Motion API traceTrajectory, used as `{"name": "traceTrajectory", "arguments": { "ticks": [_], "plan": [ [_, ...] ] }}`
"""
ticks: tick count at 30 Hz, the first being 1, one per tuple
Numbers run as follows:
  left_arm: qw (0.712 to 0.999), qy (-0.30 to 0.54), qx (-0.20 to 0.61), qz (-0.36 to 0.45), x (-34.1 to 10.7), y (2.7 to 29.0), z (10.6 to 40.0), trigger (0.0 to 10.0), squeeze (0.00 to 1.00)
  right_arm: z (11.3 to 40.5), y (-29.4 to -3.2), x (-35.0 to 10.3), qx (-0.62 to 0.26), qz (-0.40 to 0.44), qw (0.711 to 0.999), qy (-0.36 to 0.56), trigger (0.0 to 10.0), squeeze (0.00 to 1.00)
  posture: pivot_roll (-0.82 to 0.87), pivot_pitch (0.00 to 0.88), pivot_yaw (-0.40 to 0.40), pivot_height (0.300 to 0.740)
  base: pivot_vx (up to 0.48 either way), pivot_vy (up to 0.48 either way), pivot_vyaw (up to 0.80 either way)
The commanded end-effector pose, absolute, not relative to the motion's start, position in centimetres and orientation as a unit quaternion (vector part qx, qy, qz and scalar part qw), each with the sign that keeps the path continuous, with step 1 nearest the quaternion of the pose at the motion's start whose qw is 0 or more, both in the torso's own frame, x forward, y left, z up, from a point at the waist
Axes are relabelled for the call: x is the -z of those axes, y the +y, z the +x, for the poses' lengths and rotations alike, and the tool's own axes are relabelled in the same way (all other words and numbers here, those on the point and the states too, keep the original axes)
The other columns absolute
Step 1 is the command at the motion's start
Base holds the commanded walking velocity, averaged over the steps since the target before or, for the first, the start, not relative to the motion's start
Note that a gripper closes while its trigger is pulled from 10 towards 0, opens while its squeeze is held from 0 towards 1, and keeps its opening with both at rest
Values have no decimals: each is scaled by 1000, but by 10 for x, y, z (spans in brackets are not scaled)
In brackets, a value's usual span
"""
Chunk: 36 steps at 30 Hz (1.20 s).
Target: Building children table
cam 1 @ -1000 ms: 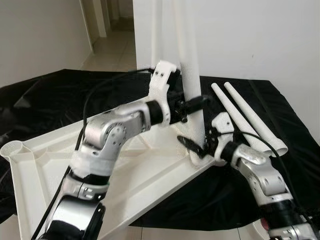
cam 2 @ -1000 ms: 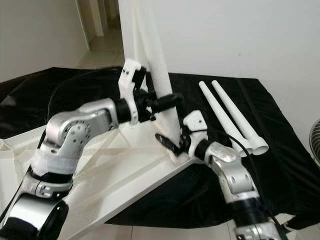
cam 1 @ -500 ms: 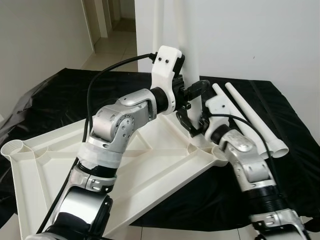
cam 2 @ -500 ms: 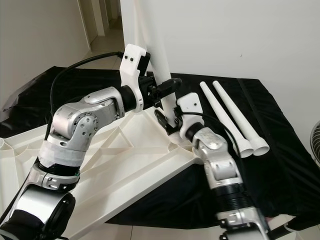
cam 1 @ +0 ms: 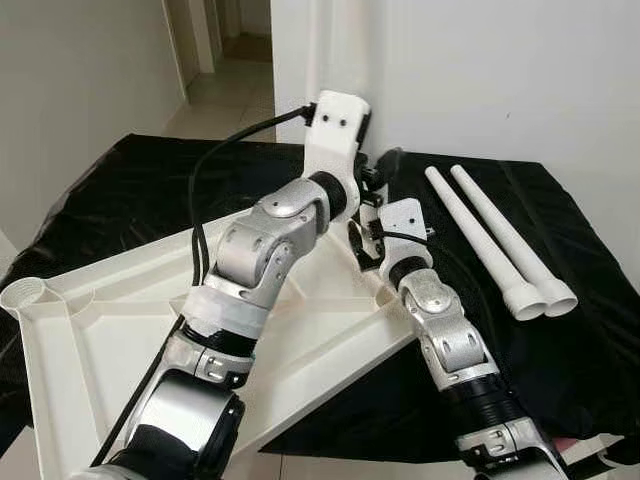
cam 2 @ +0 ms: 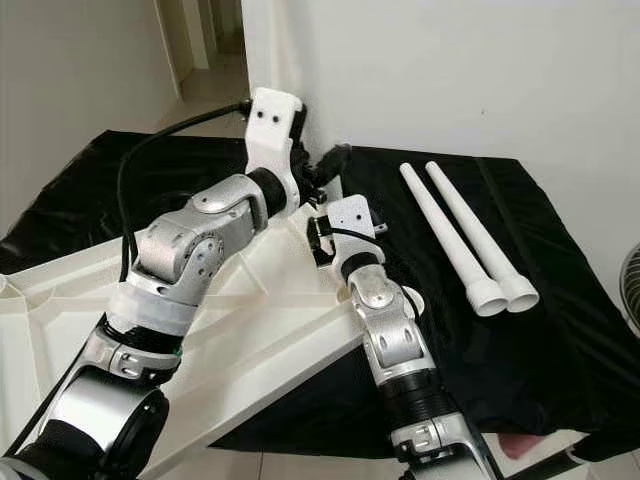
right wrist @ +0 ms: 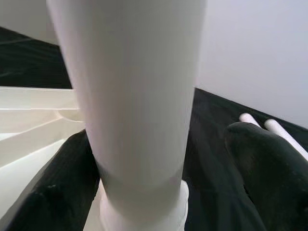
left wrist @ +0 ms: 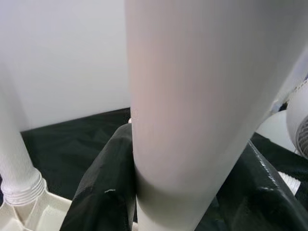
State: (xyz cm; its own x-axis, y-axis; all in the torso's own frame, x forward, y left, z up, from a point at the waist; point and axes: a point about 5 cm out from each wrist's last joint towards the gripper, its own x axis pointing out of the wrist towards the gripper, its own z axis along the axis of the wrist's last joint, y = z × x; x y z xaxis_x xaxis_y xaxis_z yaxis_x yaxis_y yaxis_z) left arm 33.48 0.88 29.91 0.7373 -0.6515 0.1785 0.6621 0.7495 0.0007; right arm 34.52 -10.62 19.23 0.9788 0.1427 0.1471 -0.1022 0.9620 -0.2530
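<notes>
Head views: both silver arms reach far over the upturned white tabletop (cam 1: 90, 330) to its far right corner, where a white table leg (cam 1: 340, 50) stands upright against the wall. Two spare legs (cam 2: 455, 235) lie side by side on the black cloth (cam 1: 590, 290), far right, pointing away.

Left wrist view: the left gripper (left wrist: 178, 192) has its fingers (left wrist: 103, 187) clasped on the leg.

Right wrist view: the right gripper (right wrist: 144, 192) fingers (right wrist: 57, 192) straddle the leg's base, apparently not touching it.

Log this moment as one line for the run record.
left gripper: around upright table leg | right gripper: open around same leg near socket | tabletop: upside down on black cloth | spare legs: lying at right
</notes>
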Motion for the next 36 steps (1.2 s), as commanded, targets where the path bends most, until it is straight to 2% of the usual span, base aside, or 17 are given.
{"name": "traceTrajectory", "arguments": {
  "ticks": [1,14,15,16,18,19,21,23,24,25,36],
  "plan": [
    [933,-99,346,-30,-306,6,335,10000,0,347,-105,-193,-50,-124,987,-86,10000,0,-33,0,-7,740,0,0,0],
    [932,-110,343,-34,-311,0,332,10000,0,357,-94,-198,-36,-136,983,-115,10000,0,-12,0,-12,740,0,0,0],
    [932,-111,343,-34,-311,0,332,10000,0,357,-93,-197,-35,-136,984,-113,8745,0,-12,0,-12,740,0,0,0],
    [932,-112,342,-34,-312,0,332,10000,0,357,-93,-196,-37,-137,984,-112,6000,0,-9,0,-12,740,0,0,0],
    [932,-112,342,-34,-312,0,333,10000,0,357,-92,-196,-38,-137,983,-112,6000,0,-9,0,-12,740,0,0,0],
    [932,-113,342,-34,-313,0,333,10000,0,357,-92,-195,-38,-141,983,-113,4353,0,-10,0,-11,740,0,0,0],
    [932,-113,342,-34,-313,1,333,10000,0,356,-91,-195,-39,-143,982,-114,4000,0,-10,0,-10,740,0,0,0],
    [932,-114,342,-31,-313,0,332,10000,0,356,-91,-194,-39,-150,981,-117,1529,0,-14,0,-7,740,0,0,0],
    [932,-114,342,-31,-313,0,332,10000,0,356,-91,-194,-39,-150,981,-117,1529,0,-14,0,-7,740,0,0,0],
    [932,-114,344,-30,-313,-1,332,10000,0,357,-92,-194,-36,-153,981,-118,0,0,-14,0,-7,740,0,0,0],
    [932,-134,336,-5,-315,-2,331,10000,0,361,-101,-195,2,-156,981,-118,0,0,-13,0,-8,740,0,0,0]
  ]
}}
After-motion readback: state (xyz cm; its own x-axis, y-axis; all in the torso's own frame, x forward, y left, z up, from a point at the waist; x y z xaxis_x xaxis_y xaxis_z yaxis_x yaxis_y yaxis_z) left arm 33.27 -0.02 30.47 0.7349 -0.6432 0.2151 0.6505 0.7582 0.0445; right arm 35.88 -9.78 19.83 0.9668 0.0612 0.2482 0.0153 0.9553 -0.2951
